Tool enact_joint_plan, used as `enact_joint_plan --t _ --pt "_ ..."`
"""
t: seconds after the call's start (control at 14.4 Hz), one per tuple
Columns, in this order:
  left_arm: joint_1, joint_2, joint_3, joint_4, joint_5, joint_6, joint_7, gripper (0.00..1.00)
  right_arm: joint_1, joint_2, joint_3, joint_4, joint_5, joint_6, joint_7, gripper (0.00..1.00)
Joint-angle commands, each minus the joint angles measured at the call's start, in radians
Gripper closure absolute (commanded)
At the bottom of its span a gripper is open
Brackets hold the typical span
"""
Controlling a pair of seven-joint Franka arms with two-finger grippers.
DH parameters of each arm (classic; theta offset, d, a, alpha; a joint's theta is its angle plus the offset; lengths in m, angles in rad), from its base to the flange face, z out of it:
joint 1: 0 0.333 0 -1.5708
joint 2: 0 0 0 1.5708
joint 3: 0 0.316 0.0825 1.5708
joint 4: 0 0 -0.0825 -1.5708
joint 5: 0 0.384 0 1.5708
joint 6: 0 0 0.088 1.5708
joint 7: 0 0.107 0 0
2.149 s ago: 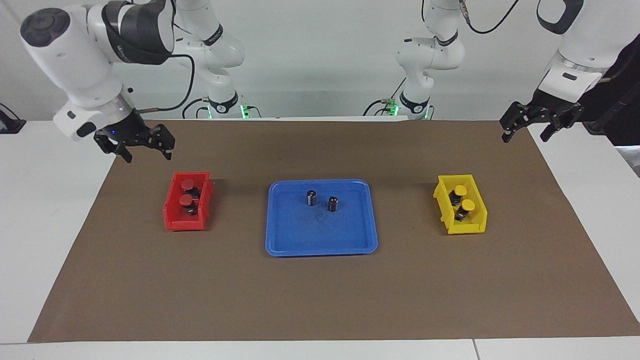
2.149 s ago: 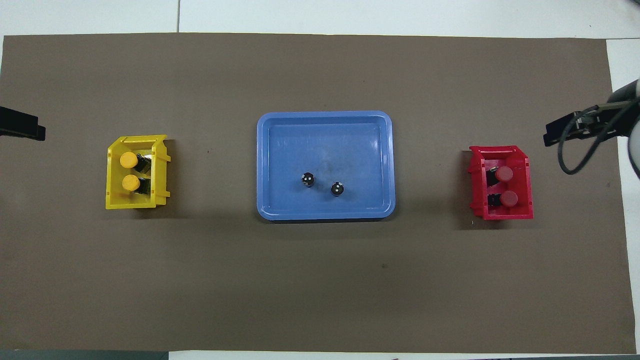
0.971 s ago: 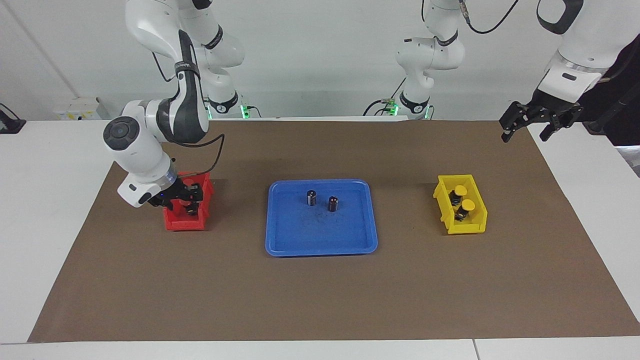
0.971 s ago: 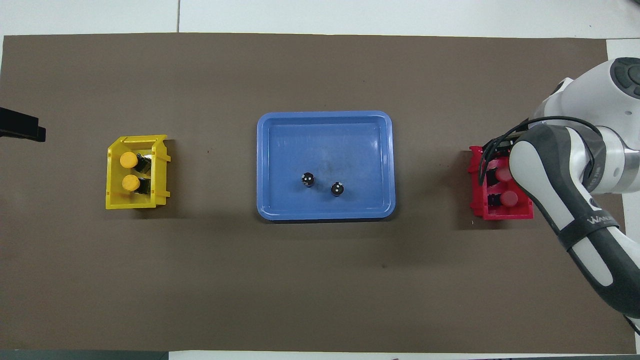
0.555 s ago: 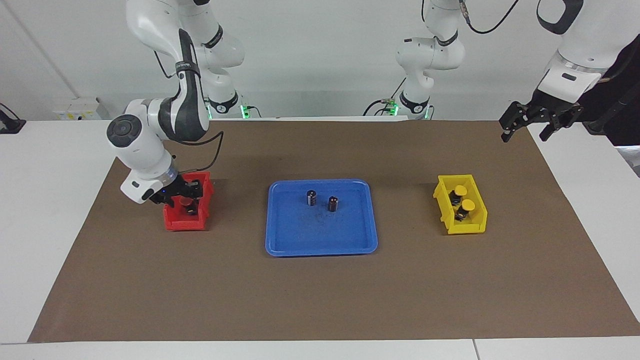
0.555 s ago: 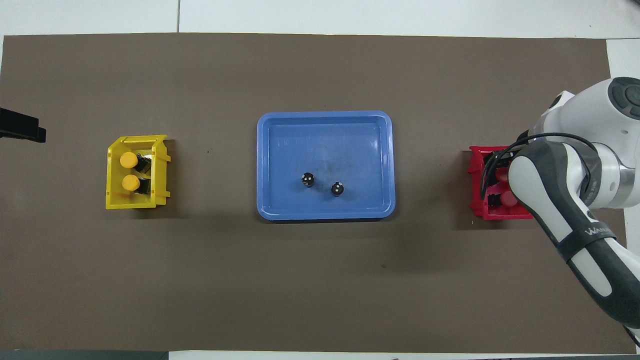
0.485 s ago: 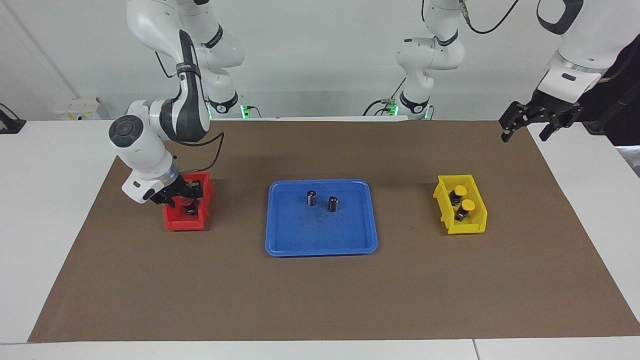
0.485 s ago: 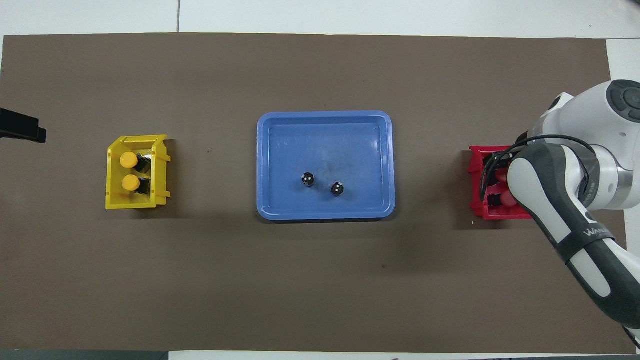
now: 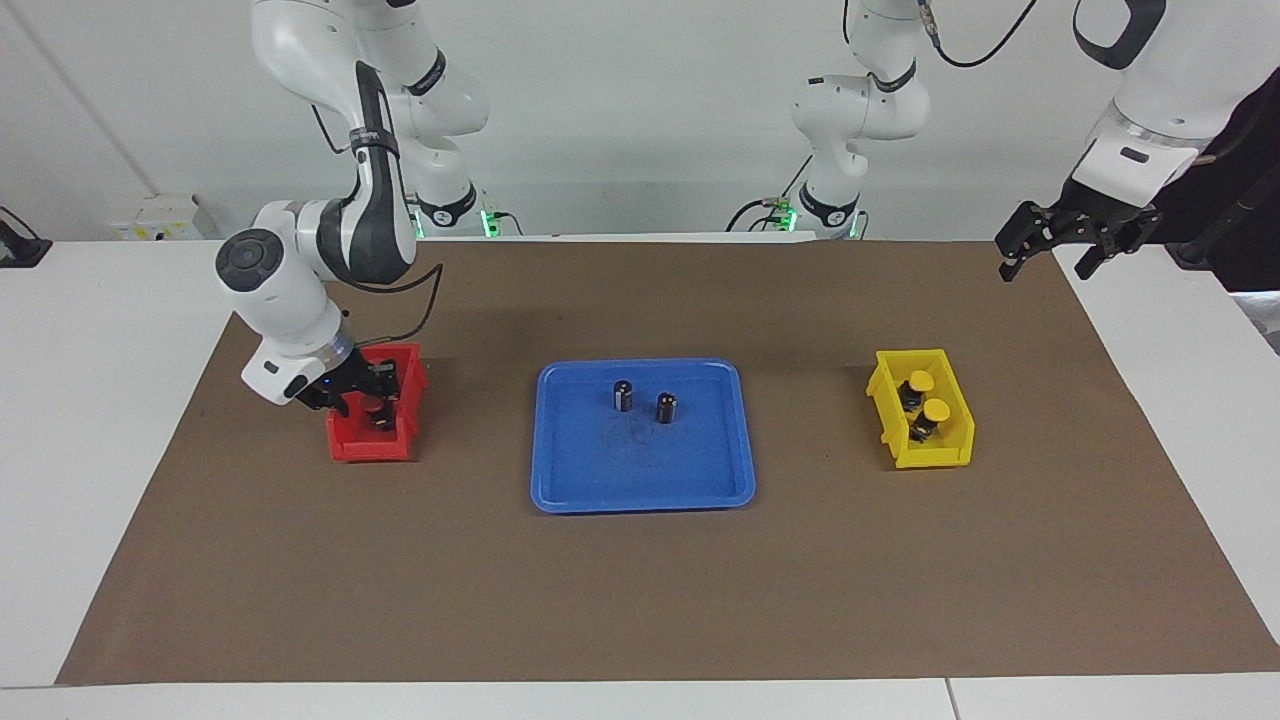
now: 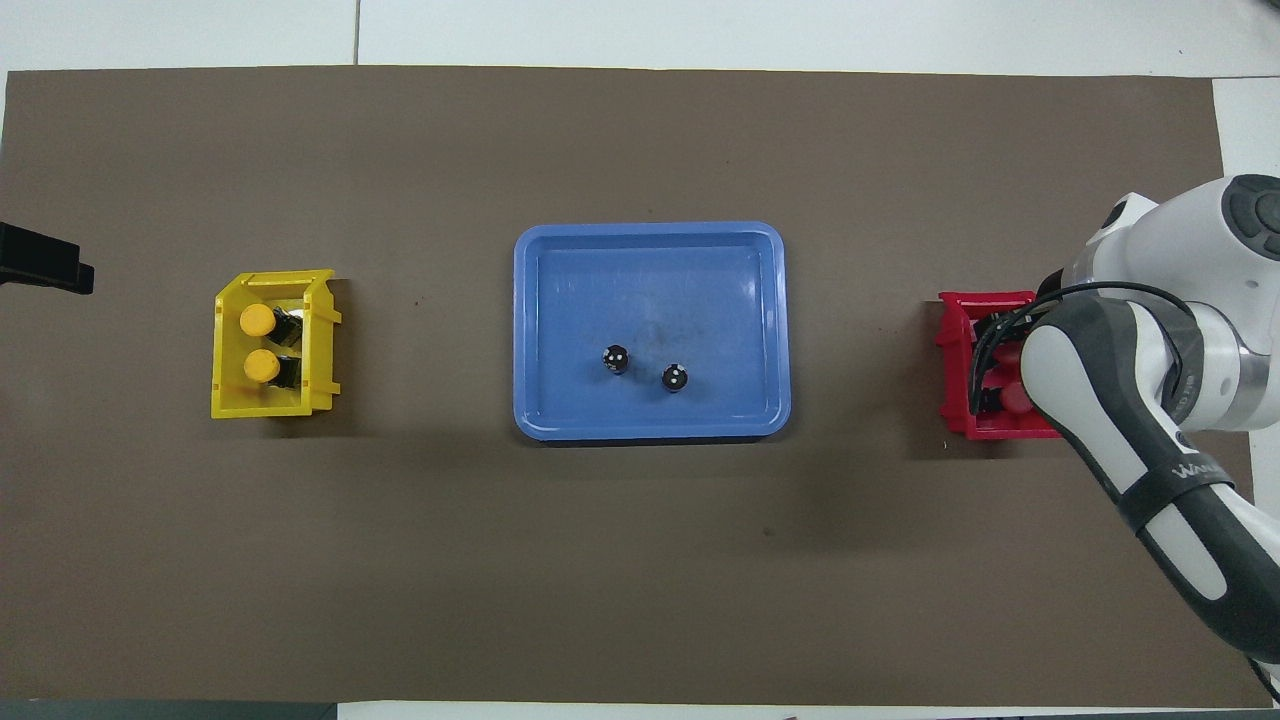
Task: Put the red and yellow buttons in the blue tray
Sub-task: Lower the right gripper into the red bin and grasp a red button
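Note:
The blue tray [image 9: 640, 485] [image 10: 650, 270] lies mid-table. Two yellow buttons [image 9: 921, 381] [image 9: 936, 410] [image 10: 257, 320] [image 10: 262, 366] sit in the yellow bin [image 9: 925, 458] [image 10: 268, 406] toward the left arm's end. The red buttons are in the red bin [image 9: 366, 446] [image 10: 962, 375] toward the right arm's end. One red cap [image 10: 1008, 398] shows beside the arm; the other is mostly hidden. My right gripper [image 9: 365, 395] is down inside the red bin over the buttons. My left gripper [image 9: 1045, 268] is open, empty and held up over the table's left edge, out beyond the yellow bin, where it waits.
Two dark capless cylinders [image 9: 623, 395] [image 9: 667, 407] [image 10: 617, 358] [image 10: 675, 377] stand upright in the part of the tray nearer to the robots. A brown mat [image 9: 640, 600] covers the table between the bins and the tray.
My right arm came down from above the table's edge into the red bin, then shifted slightly over the last half second. The left arm barely moved. The buttons and cylinders stayed put.

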Motion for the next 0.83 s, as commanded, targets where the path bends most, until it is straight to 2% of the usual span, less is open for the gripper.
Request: enact_joint_plan --t 0.0,0.28,0.62,0.76 --pt "-0.009 -0.026 0.003 -0.023 0.019 -0.004 -0.012 0.0 -0.011 -0.035 0.008 -0.045 0.007 0.03 -0.024 0.37" --pt "-0.011 -0.026 0.003 -0.023 0.019 -0.004 -0.015 0.0 -0.01 -0.035 0.008 -0.045 0.007 0.03 -0.024 0.51" --pt "-0.011 -0.026 0.003 -0.023 0.019 -0.004 -0.015 0.0 -0.007 -0.035 0.008 -0.038 0.007 0.02 -0.023 0.85" --pt "-0.011 -0.026 0.002 -0.023 0.019 -0.004 -0.013 0.0 -0.004 -0.027 0.008 -0.001 0.006 -0.01 -0.024 0.87"
